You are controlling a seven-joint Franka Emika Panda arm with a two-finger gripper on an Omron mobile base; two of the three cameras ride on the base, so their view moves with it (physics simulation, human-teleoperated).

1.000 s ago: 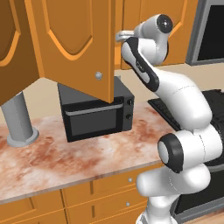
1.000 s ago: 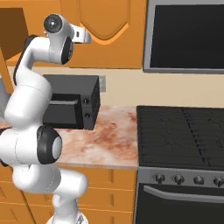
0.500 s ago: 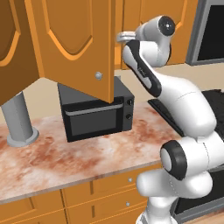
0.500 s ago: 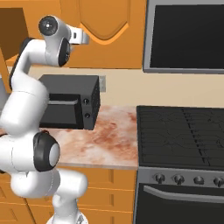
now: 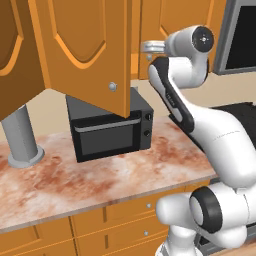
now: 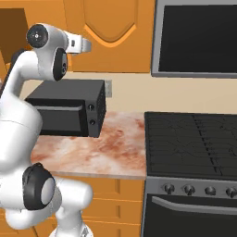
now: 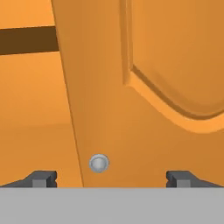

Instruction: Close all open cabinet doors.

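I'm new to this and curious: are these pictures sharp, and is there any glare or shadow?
Left base view: sharp, the open cabinet door evenly lit, no glare. Right base view: crisp; microwave flat black. Hand view: soft shading on the door, knob slightly blurred.

No readable text anywhere

The cabinet doors (image 5: pixel 82 50), the black microwave (image 5: pixel 110 131), the stove's knob panel (image 6: pixel 199 190) and the marbled counter (image 5: pixel 100 175) carry no legible words, brands or numbers; any tiny marks by the microwave's two dials are perhaps there, but too small to tell.
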